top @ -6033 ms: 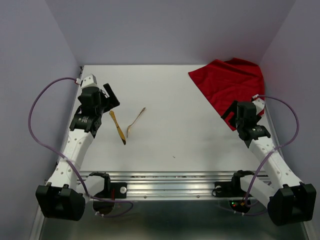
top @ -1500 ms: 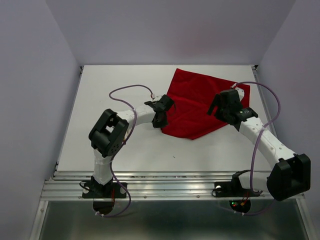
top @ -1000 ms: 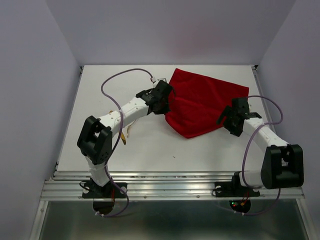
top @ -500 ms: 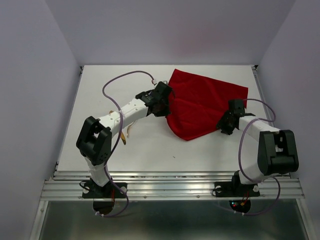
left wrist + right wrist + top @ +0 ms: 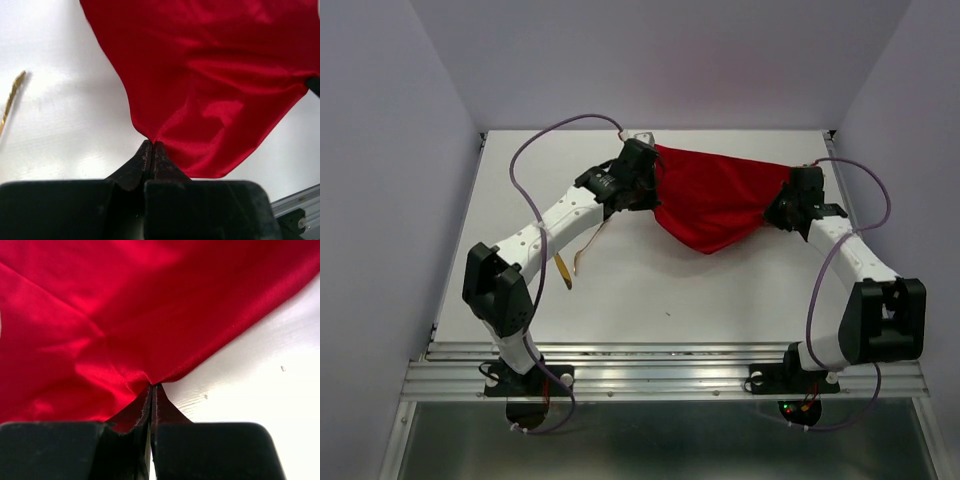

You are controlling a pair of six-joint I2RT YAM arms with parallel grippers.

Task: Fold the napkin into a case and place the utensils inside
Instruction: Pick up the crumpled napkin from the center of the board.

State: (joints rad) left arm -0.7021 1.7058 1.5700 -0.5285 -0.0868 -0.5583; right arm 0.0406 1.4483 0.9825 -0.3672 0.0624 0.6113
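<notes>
No readable text, label, brand, number or sign anywhere in view

Blocked across the far middle by the napkin (image 5: 715, 200) slung between left gripper (image 5: 151, 143) and right gripper (image 5: 151, 385), and under the left arm (image 5: 560, 213) by knife (image 5: 563, 272) and fork (image 5: 588, 243). Passable along the near table (image 5: 720, 295).

white table (image 5: 740, 300), pale lilac walls (image 5: 670, 60), metal rail (image 5: 660, 372)

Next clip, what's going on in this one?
Both arms hold the bright red cloth napkin between them: the left pincer is shut on one edge, the right pincer on the opposite edge. It is not yet folded into a case. The gold knife and copper-pink fork lie on the white table, untouched.
</notes>
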